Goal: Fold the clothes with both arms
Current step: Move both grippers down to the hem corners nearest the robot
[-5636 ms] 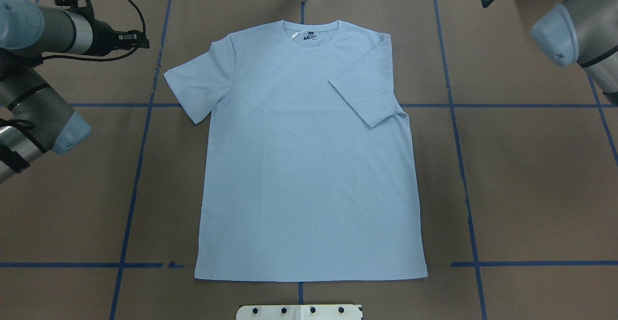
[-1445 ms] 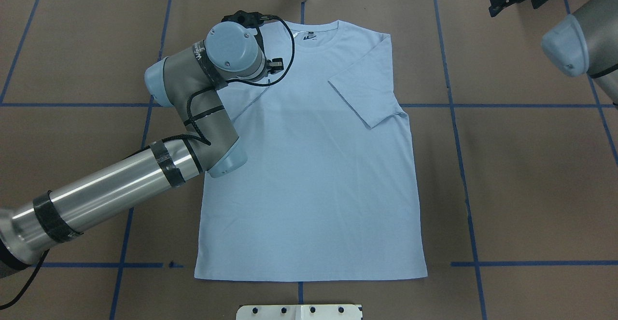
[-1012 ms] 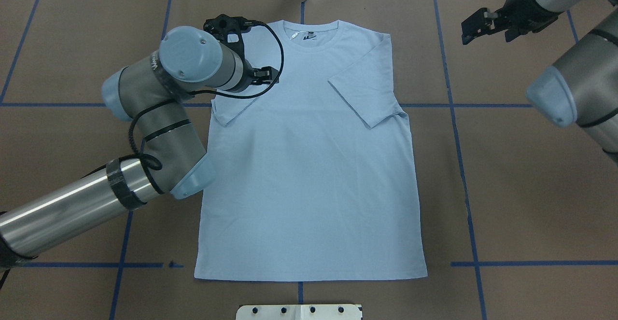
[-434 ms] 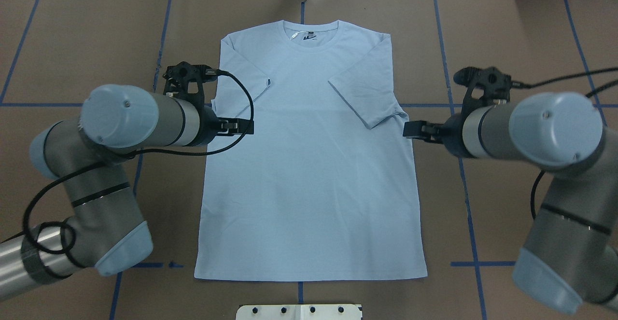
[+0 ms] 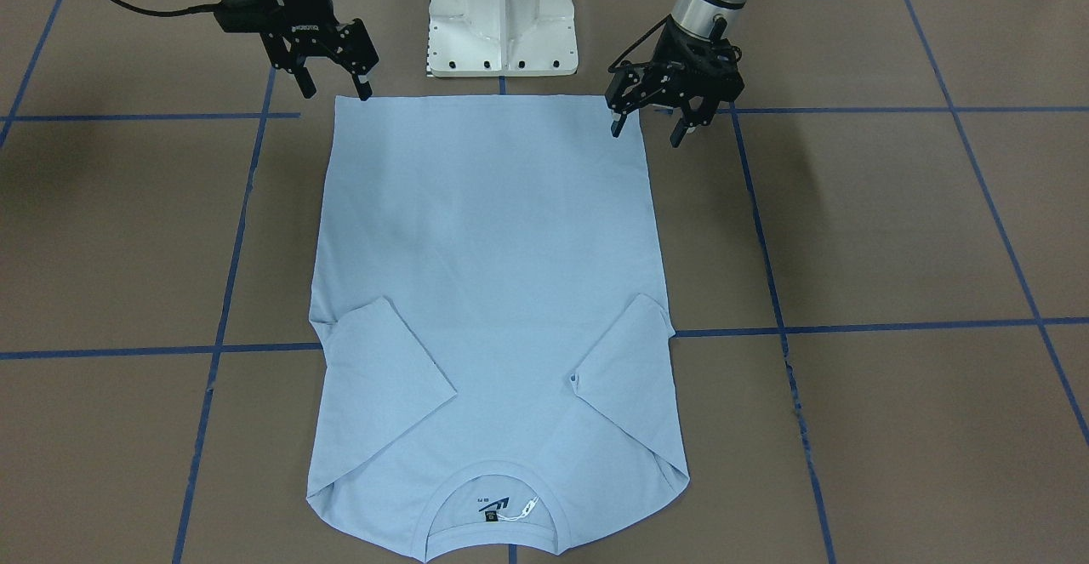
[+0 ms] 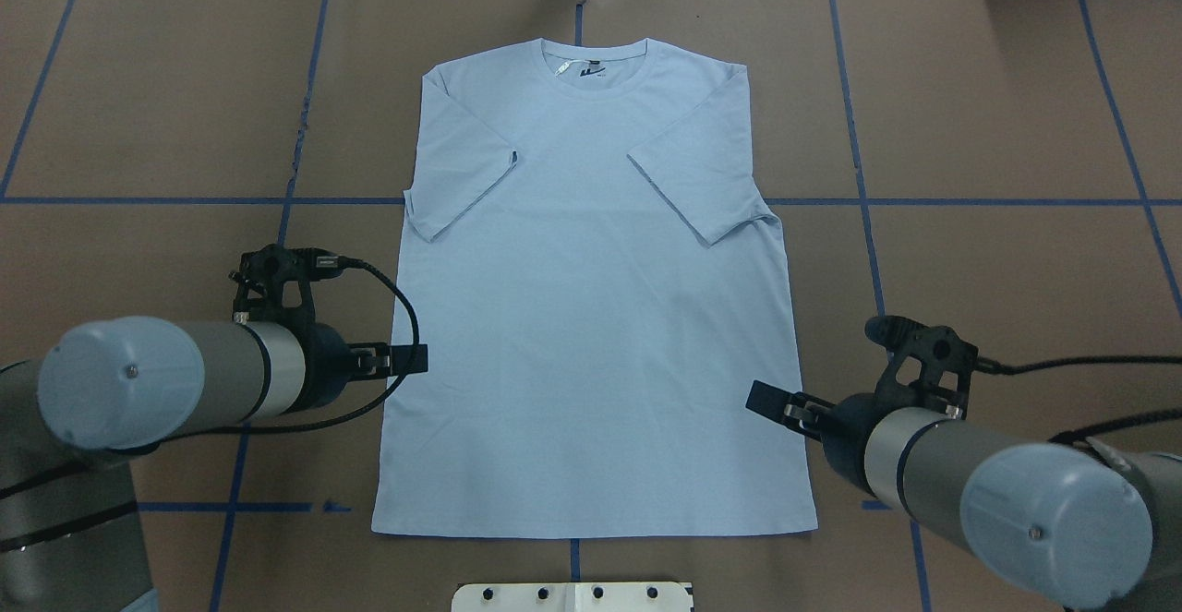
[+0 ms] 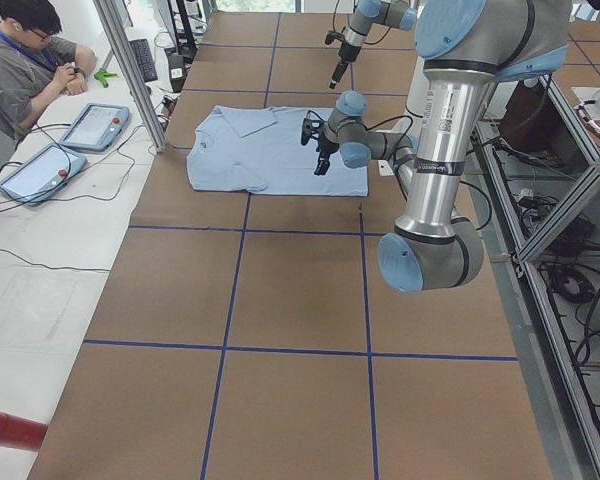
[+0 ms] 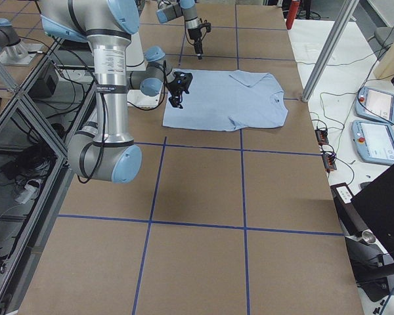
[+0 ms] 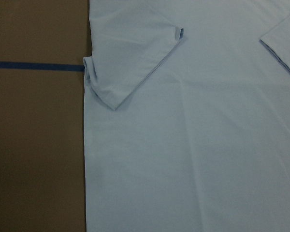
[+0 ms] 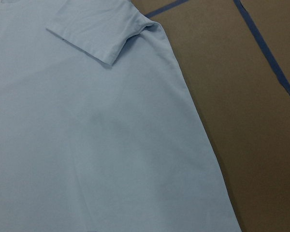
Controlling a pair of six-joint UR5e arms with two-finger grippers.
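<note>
- Brown paper covers the worktop (image 6: 1016,132), which blue tape lines (image 6: 970,201) divide into large squares
- A light blue T-shirt (image 6: 591,317) lies flat in the middle of it, its hem (image 6: 591,534) near the robot's white pedestal base (image 5: 502,15) and its collar (image 6: 598,90) at the far end
- Inside the collar a dark neck label (image 5: 492,509) shows, with a small white tag (image 5: 522,509) beside it
- Both short sleeves are turned inward onto the body: the left sleeve (image 6: 462,164) forms a narrow wedge along the shirt's left side, and the right sleeve (image 6: 702,169) lies as a wider flap across the chest
- The left arm (image 6: 185,381) reaches in from the robot's left; the left jaws are spread apart and hold nothing, hanging over the shirt's left side edge in its near half
- The right arm (image 6: 970,483) mirrors it from the other side; the right jaws are likewise parted and empty, over the shirt's right side edge near the hem
- No fingertip touches the cloth
- The left wrist view looks down on the folded left sleeve and the shirt's straight left edge against bare paper; the right wrist view shows the folded right sleeve and the right edge
- At the far side of the worktop, in the exterior left view, a person (image 7: 30,70) sits beside two tablets (image 7: 65,145)
</note>
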